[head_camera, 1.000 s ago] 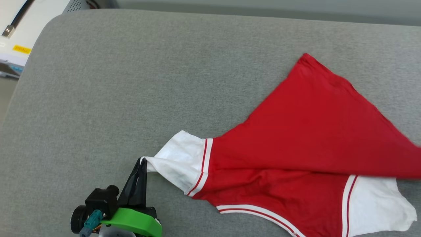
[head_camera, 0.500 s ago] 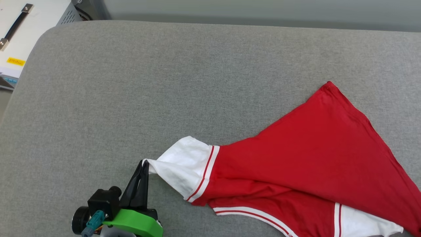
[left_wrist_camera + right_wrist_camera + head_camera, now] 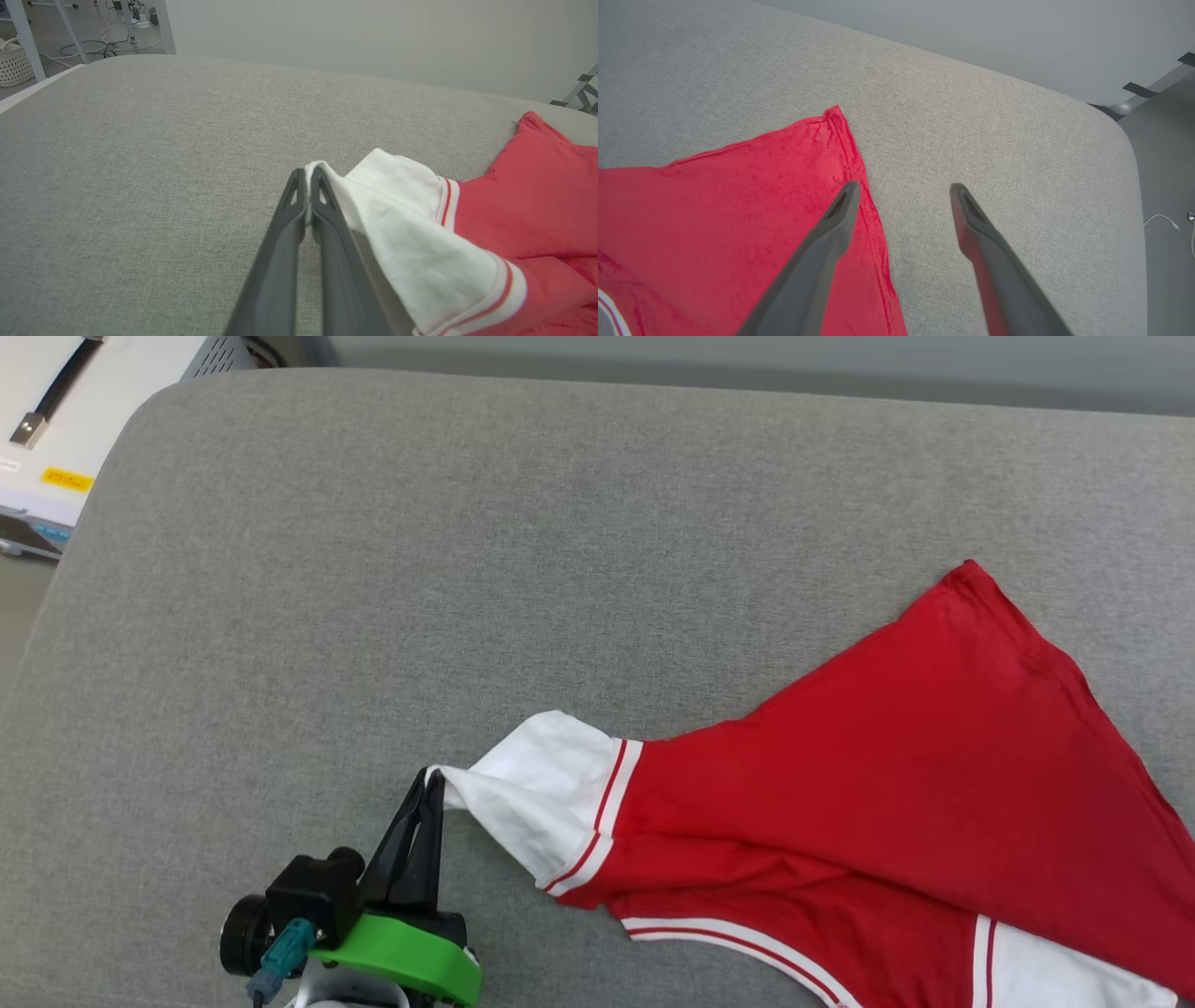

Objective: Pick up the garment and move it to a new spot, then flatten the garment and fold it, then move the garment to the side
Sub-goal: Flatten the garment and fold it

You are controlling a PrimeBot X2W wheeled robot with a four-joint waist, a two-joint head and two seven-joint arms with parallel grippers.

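A grey fabric surface [image 3: 373,569] with rounded corners is carrying the garment [image 3: 887,756], which is lying toward its right side, one white sleeve [image 3: 546,793] stretching left. The left gripper [image 3: 434,784] is clamping that sleeve's edge. The right gripper [image 3: 904,185] is gaping wide over the garment's red edge, grasping nothing. A pale wall [image 3: 373,37] is rising behind; cables [image 3: 88,46] are trailing across the floor [image 3: 51,28].

red garment [image 3: 896,747] w/ white sleeves, grey cushion [image 3: 467,569]
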